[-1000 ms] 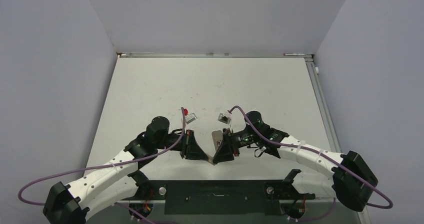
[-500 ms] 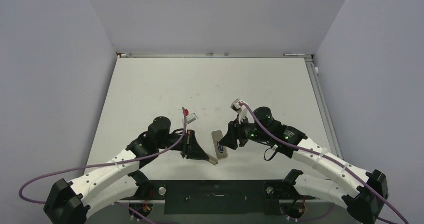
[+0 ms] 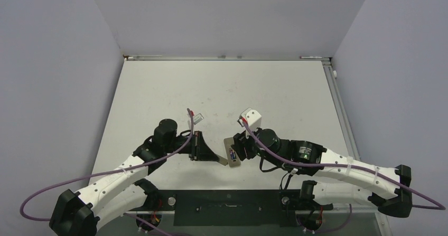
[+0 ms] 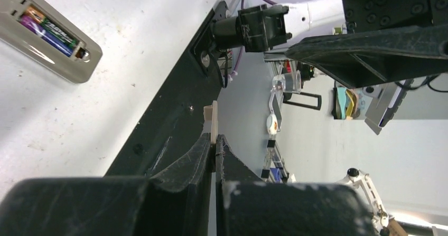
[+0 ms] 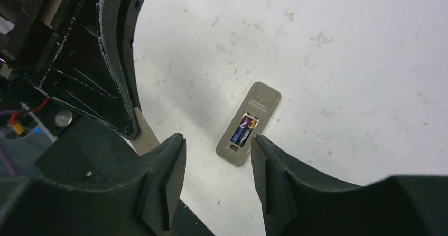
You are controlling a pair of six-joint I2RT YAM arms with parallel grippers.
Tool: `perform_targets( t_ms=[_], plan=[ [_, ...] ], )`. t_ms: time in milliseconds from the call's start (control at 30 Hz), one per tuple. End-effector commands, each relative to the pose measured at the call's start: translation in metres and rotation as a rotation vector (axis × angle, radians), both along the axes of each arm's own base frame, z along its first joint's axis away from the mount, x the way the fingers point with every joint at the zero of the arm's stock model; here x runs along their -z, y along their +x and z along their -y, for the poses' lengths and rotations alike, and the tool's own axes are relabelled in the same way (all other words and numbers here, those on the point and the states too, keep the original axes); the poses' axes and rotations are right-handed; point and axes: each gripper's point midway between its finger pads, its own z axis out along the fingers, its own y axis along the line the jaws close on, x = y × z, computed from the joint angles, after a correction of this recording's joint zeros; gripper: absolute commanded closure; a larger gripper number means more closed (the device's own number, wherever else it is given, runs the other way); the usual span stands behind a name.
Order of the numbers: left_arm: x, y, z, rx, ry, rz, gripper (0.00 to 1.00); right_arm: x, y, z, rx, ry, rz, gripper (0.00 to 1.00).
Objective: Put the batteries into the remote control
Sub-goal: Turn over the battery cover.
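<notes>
Your white table point(image 3: 158, 98) carries everything in its near half, toward 6 o'clock from its middle. Your left arm point(image 3: 121, 172) reaches in from 7 o'clock and your right arm point(image 3: 338, 167) from 4 o'clock, and the two wrists meet close together.

Your left gripper point(image 4: 215, 141) has its jaws clenched on a thin flat beige cover piece point(image 4: 212, 121), held on edge, with a short end sticking out past the fingertips. In the top view that piece points toward 3 o'clock and ends just beside the remote; you cannot tell whether it touches.

Your right gripper point(image 5: 217, 141) has its jaws released and spread wide, grasping nothing. In its wrist view the remote shows in the gap between the fingers.

The remote control point(image 5: 262, 97) lies flat on the table between the two grippers, back side up, with its long axis running roughly from 11 to 5 o'clock in the top view.

The batteries point(image 5: 242, 130) sit side by side inside the remote's open recess, which has no cover on it.
</notes>
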Motion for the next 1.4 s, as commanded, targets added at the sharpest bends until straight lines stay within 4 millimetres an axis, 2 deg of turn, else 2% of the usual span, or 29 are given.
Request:
perform_targets(
  t_ms=[0,133,167,233,300,333,567,800,1000,1167,1367],
  plan=[
    [-0.013,0.011,-0.003,-0.01,-0.045,0.034,1.0,-0.023,0.026,0.022,0.21,-0.057,0.148,0.5],
    [-0.017,0.016,-0.006,-0.02,-0.063,0.031,1.0,-0.028,0.029,0.022,0.223,-0.014,0.163,0.45],
    [-0.018,0.017,-0.006,-0.021,-0.066,0.032,1.0,-0.028,0.029,0.023,0.219,-0.011,0.173,0.39],
    [-0.02,0.018,-0.006,-0.022,-0.071,0.037,1.0,-0.03,0.031,0.028,0.228,0.0,0.193,0.16],
    [-0.022,0.019,-0.006,-0.023,-0.073,0.04,1.0,-0.03,0.026,0.023,0.18,0.022,0.18,0.08],
    [-0.022,0.019,-0.005,-0.025,-0.074,0.041,1.0,-0.027,0.022,0.019,0.138,0.02,0.169,0.07],
    [-0.024,0.024,-0.005,-0.045,-0.085,0.017,1.0,0.001,-0.012,-0.012,-0.13,-0.049,0.061,0.11],
    [-0.023,0.027,-0.006,-0.067,-0.09,-0.043,1.0,0.025,-0.03,-0.029,-0.239,-0.137,0.022,0.24],
    [-0.023,0.025,-0.008,-0.061,-0.091,-0.08,1.0,0.032,-0.031,-0.042,-0.273,-0.181,0.014,0.31],
    [-0.019,0.02,-0.009,-0.042,-0.088,-0.102,1.0,0.037,-0.028,-0.047,-0.274,-0.218,0.024,0.41],
    [-0.019,0.014,-0.01,-0.018,-0.09,-0.117,1.0,0.032,-0.029,-0.054,-0.296,-0.24,0.055,0.42]
  ],
)
